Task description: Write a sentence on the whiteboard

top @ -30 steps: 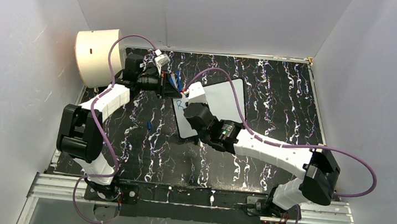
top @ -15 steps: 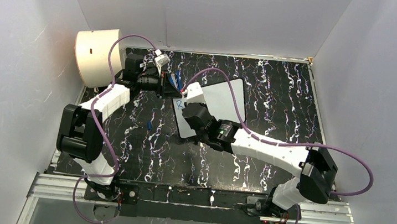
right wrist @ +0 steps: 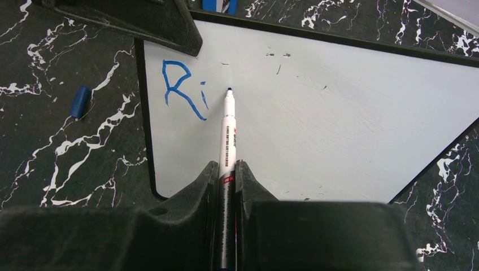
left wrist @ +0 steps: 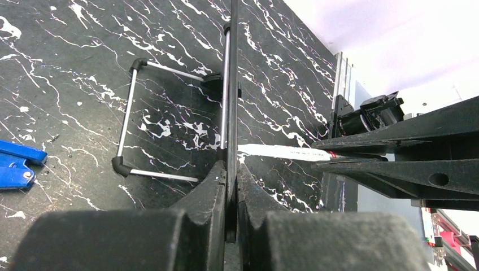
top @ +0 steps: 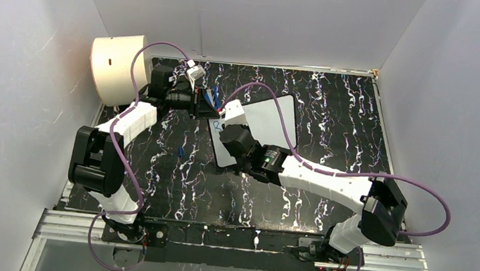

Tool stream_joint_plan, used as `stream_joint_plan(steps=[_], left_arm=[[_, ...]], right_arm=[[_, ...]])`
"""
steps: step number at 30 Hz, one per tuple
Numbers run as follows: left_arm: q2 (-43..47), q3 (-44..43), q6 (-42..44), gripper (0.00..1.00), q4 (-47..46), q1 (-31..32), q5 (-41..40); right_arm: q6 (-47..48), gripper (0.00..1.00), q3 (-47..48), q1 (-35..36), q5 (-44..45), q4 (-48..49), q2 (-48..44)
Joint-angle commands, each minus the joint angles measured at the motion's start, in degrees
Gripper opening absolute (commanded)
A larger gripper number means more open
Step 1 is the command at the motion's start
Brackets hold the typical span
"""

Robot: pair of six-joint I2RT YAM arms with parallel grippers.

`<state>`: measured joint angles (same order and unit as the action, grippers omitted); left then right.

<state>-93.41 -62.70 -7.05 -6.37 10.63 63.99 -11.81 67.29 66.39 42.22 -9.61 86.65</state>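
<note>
The whiteboard (top: pixel 269 122) stands tilted on the black marbled table. My left gripper (left wrist: pixel 231 169) is shut on its thin edge, seen edge-on in the left wrist view, and also shows as dark fingers (right wrist: pixel 141 20) at the board's top left corner (right wrist: pixel 316 124). My right gripper (right wrist: pixel 226 166) is shut on a white marker pen (right wrist: pixel 227 135). The pen's blue tip sits just right of the sentence (right wrist: pixel 182 89), blue lettering reading "Ri". Whether the tip touches the board cannot be told. The pen (left wrist: pixel 277 152) crosses behind the board's edge (left wrist: pixel 233 84).
A cream drum (top: pixel 118 69) stands at the back left. A blue pen cap (right wrist: pixel 79 101) lies on the table left of the board. A blue clip (left wrist: pixel 14 164) rests near the board's wire stand (left wrist: pixel 133 113). White walls enclose the table.
My right arm has edged slightly left over the board with the pen in it. The left arm and the board have not moved.
</note>
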Motion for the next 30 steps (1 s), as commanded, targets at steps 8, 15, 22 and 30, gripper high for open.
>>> stream_joint_plan(steps=[8, 15, 22, 30], left_arm=[[3.58, -0.19, 0.2, 0.0, 0.57, 0.26, 1.14], [3.58, -0.15, 0.19, 0.0, 0.57, 0.26, 0.89], [3.49, -0.17, 0.11, 0.0, 0.57, 0.24, 0.75], [3.35, -0.15, 0.02, 0.0, 0.57, 0.26, 0.57]], right_arm=[[0.51, 0.0, 2.45, -0.52, 0.31, 4.81, 0.49], [0.96, 0.0, 2.67, -0.55, -0.6, 4.96, 0.62], [1.11, 0.0, 2.15, -0.54, -1.93, 4.94, 0.1], [0.84, 0.0, 2.23, -0.47, -3.05, 3.12, 0.27]])
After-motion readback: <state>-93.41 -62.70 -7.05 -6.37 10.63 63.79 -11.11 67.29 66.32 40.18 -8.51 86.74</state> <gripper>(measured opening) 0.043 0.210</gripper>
